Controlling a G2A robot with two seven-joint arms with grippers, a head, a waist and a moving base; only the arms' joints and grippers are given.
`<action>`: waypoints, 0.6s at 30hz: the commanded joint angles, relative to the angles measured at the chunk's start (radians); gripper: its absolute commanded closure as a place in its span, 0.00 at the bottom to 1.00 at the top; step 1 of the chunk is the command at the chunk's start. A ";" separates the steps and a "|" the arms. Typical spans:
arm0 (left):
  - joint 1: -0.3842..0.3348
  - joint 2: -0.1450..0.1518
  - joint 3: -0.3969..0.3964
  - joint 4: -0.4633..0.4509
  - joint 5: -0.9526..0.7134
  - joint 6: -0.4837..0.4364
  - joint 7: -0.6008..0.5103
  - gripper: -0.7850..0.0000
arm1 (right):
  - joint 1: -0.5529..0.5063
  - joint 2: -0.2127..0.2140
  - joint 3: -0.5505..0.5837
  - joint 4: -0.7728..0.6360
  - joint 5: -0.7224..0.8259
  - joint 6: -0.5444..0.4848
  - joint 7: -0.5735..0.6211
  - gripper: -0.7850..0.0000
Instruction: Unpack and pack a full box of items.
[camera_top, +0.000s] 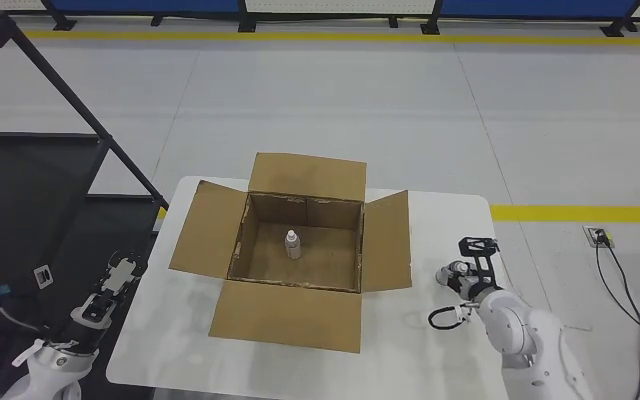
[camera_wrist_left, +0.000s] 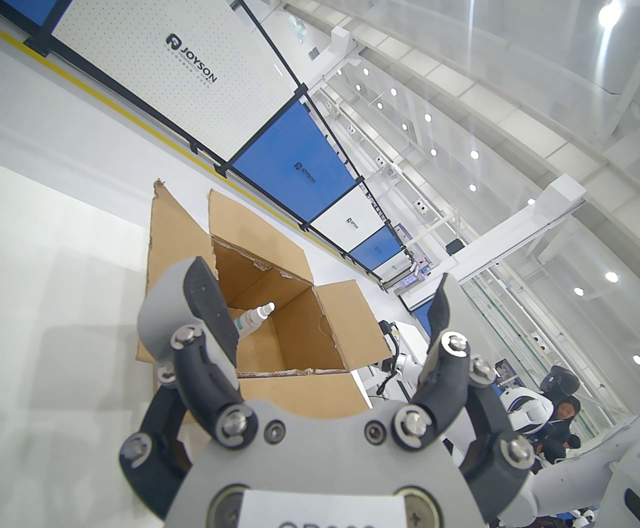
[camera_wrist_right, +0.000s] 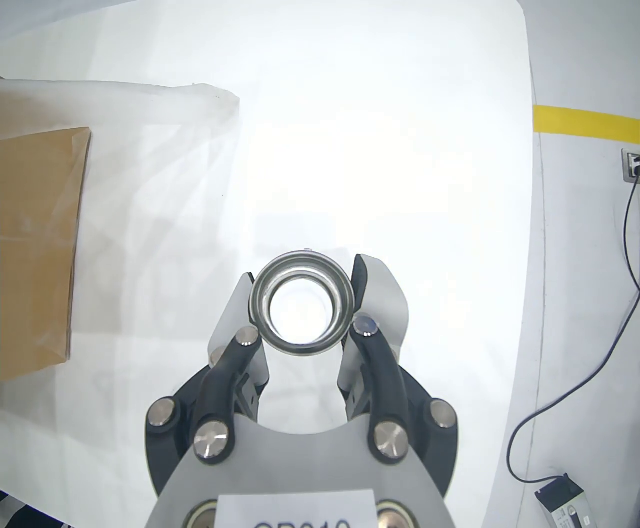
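Right end effector (camera_wrist_right: 304, 275) pinches steel cup (camera_wrist_right: 302, 263), left end effector (camera_wrist_left: 320, 280) spread; I'd lower cup level onto counter (camera_wrist_right: 375, 150)

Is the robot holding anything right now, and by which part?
The right end effector clamps a round metal item by opposite sides of its outer wall, near the rim. The left end effector is open, empty.

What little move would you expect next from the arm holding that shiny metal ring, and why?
Probably the right end effector opens and lets go of the metal ring: it is shut on it above the table, beside the open box, not over it. Whether the ring already rests on the table I cannot tell.
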 joint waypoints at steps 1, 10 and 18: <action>0.000 0.000 0.000 0.000 0.000 0.000 0.000 0.00 | 0.011 0.001 -0.005 0.018 -0.002 -0.001 0.006 0.69; 0.000 0.000 0.000 0.000 0.000 0.000 0.000 0.00 | 0.032 0.005 -0.013 0.049 0.010 -0.003 0.003 0.58; 0.000 0.000 0.000 0.000 0.000 0.000 0.000 0.00 | 0.017 0.009 -0.006 0.008 0.013 0.038 -0.011 0.00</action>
